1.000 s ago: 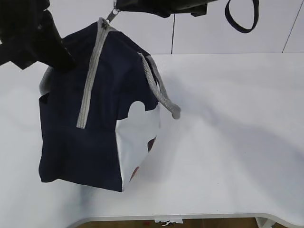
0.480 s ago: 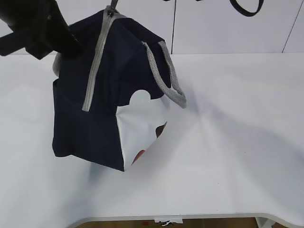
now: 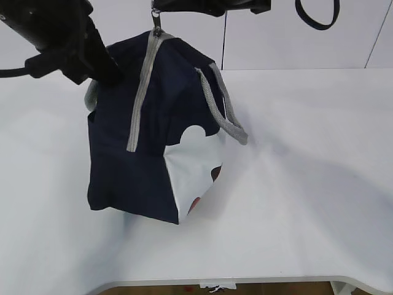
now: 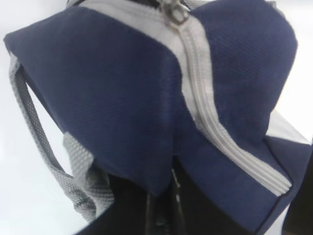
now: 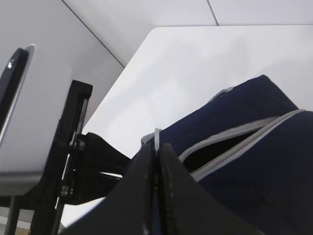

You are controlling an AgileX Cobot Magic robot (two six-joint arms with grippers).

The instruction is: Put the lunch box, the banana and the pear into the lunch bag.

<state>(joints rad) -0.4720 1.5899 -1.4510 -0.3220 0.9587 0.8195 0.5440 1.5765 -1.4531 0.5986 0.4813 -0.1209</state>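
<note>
The bag (image 3: 138, 147) hangs tilted over the left half of the tabletop (image 3: 307, 184), near its back edge, its grey zipper (image 3: 141, 92) running down the dark face and one webbing handle (image 3: 224, 107) drooping at its right side; its lower corner sits low toward the front edge, though I cannot tell whether it touches. The right gripper (image 5: 155, 147) is pinched tight on the zipper pull (image 3: 156, 26) at the bag's top. The left gripper (image 4: 159, 215) is clamped on the bag's fabric at its upper left corner.

White table (image 3: 307, 203), pale panelled wall (image 3: 276, 43), black strap loop (image 3: 316, 15)
</note>
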